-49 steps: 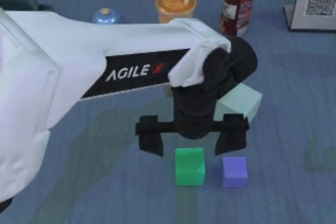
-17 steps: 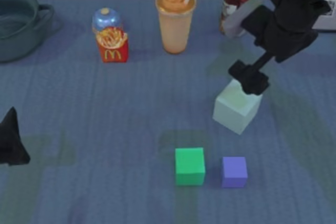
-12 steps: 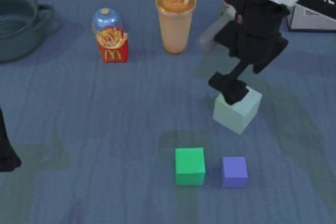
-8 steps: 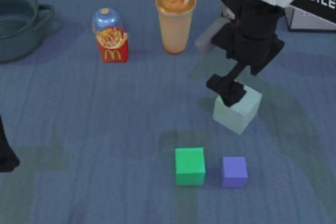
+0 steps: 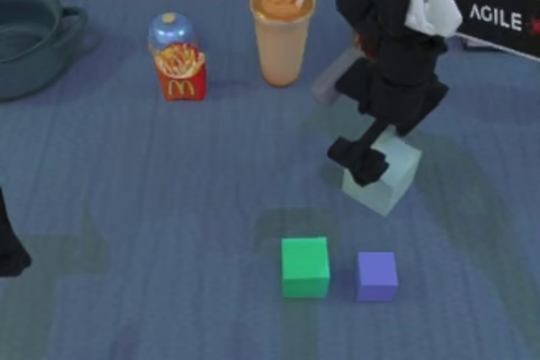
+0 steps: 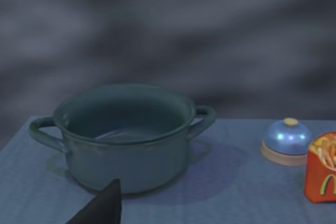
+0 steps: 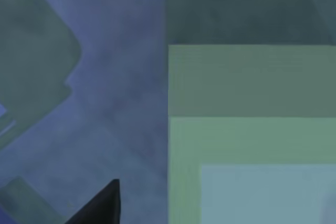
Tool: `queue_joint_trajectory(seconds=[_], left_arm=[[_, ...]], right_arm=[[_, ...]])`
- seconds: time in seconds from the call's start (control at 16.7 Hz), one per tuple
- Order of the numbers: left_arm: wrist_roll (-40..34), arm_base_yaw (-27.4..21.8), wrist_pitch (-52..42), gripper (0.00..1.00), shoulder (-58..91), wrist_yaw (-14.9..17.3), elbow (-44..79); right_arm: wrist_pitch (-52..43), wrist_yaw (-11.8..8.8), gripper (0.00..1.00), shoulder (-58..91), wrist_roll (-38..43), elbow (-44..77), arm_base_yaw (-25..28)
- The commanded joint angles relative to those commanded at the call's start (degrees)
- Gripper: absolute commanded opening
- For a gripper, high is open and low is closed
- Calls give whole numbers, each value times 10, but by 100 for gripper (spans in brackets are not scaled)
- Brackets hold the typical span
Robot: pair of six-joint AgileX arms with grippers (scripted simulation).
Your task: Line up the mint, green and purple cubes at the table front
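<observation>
The right arm [image 5: 472,6] reads "AGILE"; the fries box [image 5: 180,73] bears a yellow M. The table [image 5: 169,208] is blue-grey woven cloth against a dark blurred backdrop. The right gripper [image 5: 363,158] hangs over the mint cube [image 5: 384,181]; its opening cannot be told. Green cube [image 5: 305,266] and purple cube [image 5: 376,276] lie nearer the front. The left gripper [image 5: 8,246] is parked far left.

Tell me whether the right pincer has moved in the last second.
Yes. The right pincer has come down and toward the left, from the mint cube's far edge to over its far-left part.
</observation>
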Motion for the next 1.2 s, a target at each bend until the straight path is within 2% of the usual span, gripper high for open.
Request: queue_joint_trajectory(seconds=[0.24, 0.54, 1.2], left_arm=[[0, 0, 0, 100, 0, 0, 0], [0, 0, 0, 100, 0, 0, 0], [0, 0, 0, 100, 0, 0, 0]], right_arm=[[90, 0, 100, 29, 2, -58, 1], [102, 0, 100, 35, 2, -68, 1], [102, 0, 17, 35, 2, -68, 1]])
